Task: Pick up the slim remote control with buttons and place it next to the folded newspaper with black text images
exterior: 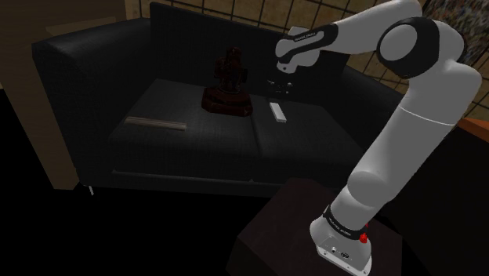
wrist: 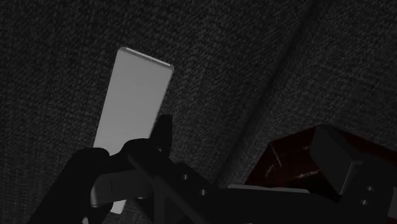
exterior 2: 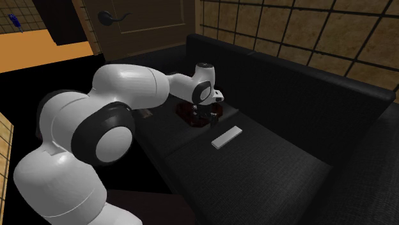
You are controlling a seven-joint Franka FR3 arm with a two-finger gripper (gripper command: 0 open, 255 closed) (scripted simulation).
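Shoulder view, mid-frame: the pale slim remote [exterior: 277, 111] is lying flat on the black sofa [exterior: 196, 153], untouched, with the jaws hanging just above it. Honestly can't tell if they're open or closed. So grabbing it and carrying it over to the folded newspaper [exterior: 155, 123], left of centre, is all still to do.

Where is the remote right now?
The remote lies flat on the sofa seat, on the right-hand cushion in the shoulder view. It is just right of the dark red figure and near the gripper.
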